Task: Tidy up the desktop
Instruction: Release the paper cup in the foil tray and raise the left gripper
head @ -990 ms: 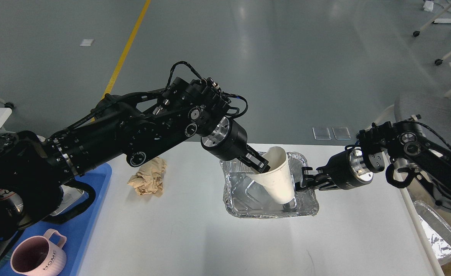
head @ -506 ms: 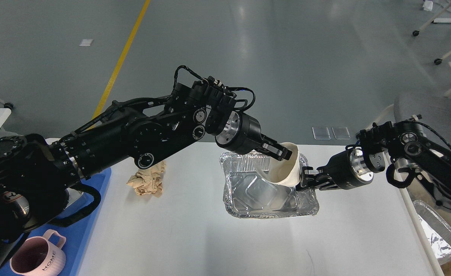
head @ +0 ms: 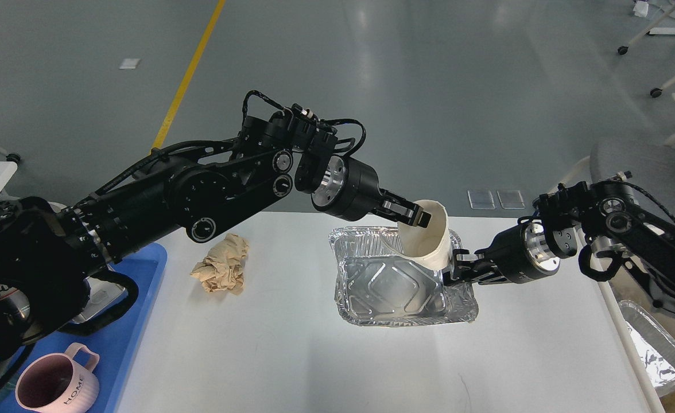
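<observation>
Both claws above desktop (head: 291, 355) | left claw (head: 415, 217) (pinching cup (head: 429, 238))

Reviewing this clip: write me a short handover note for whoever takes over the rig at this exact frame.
Left end effector: shut on the rim of the white paper cup, holding it tilted over the foil tray.
Right end effector: at the tray's right rim beside the cup; open or shut cannot be told.
Things: foil tray sits mid-desktop; crumpled brown paper lies loose to its left; pink mug stands on the blue tray at the left edge.
Done: cup picked up.
Left: dispose of the cup, then clear the crumpled paper and foil tray.
</observation>
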`<state>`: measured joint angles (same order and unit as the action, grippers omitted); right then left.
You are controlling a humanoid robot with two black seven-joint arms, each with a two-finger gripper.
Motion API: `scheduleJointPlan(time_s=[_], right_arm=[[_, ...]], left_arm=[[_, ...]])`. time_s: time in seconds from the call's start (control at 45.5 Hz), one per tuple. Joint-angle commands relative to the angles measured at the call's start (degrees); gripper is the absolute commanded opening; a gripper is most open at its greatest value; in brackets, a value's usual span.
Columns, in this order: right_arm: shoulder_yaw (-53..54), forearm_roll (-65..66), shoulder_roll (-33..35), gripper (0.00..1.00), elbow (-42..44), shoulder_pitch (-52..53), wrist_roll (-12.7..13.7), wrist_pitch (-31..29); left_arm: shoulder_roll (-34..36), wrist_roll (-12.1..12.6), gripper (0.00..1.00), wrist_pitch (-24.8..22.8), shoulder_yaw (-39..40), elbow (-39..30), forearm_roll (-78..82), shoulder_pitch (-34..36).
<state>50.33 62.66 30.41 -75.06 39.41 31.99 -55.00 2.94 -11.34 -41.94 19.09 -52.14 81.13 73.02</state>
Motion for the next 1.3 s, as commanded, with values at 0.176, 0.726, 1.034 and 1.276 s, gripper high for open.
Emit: scheduleJointPlan(time_s=[0.176,0.726,1.034,1.276], right_arm=[[0.12,-0.09,0.7,0.0,0.09,-0.03,0.0,0.0],[0.21,0.0,0.7,0.0,0.17,-0.38,0.0,0.0],[0.21,0.0,0.7,0.0,0.17,-0.47,0.0,0.0],[0.21,0.0,0.79,0.0,0.17,-0.47,0.0,0.0]], left_arm=[[0.67,0.09,0.97,-1.74,-2.3,-0.16,0.08,-0.07],[1.63,0.62,0.0,-9.66,-4.94,-0.95,4.12,0.89],[1.99,1.32,0.9,0.62,-3.27,-0.59,-0.35,0.8],[1.63,1.32,0.95,0.8,-3.18,-0.51,-1.41,0.89]])
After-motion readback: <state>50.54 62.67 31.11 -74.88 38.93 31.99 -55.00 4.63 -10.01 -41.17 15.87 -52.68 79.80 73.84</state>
